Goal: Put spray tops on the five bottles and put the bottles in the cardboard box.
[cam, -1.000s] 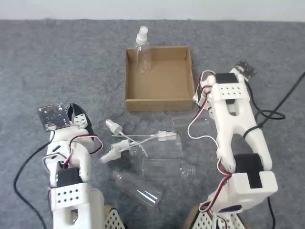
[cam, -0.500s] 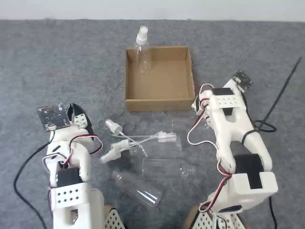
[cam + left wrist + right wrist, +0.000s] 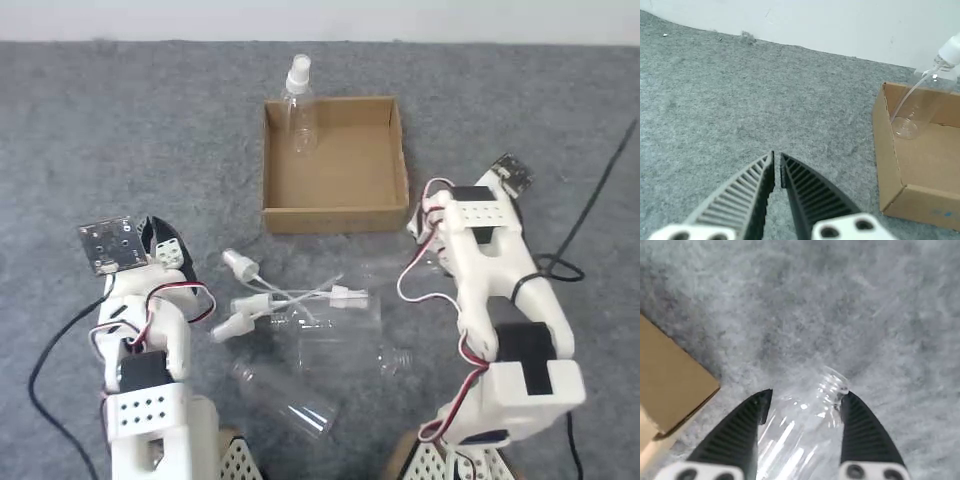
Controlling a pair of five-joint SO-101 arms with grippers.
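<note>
The cardboard box (image 3: 335,212) lies open at the back centre, and a clear bottle with a white spray top (image 3: 299,105) leans in its back left corner, seen too as the capped bottle (image 3: 925,97) in the box (image 3: 887,150). Several uncapped clear bottles lie on the mat in front, among them one (image 3: 350,352) and another (image 3: 288,400). Loose spray tops (image 3: 240,265) lie beside them. My right gripper (image 3: 432,255) (image 3: 805,396) has closed on a lying bottle (image 3: 832,385). My left gripper (image 3: 777,157) (image 3: 165,245) is shut and holds nothing.
Grey felt mat (image 3: 130,130) covers the table, with free room at the left and far right. A black cable (image 3: 590,215) runs off to the right behind the right arm. A white wall (image 3: 840,25) stands behind the mat.
My right arm came down over a bottle. The bottles and spray tops in the middle shifted slightly left. The left arm stayed still.
</note>
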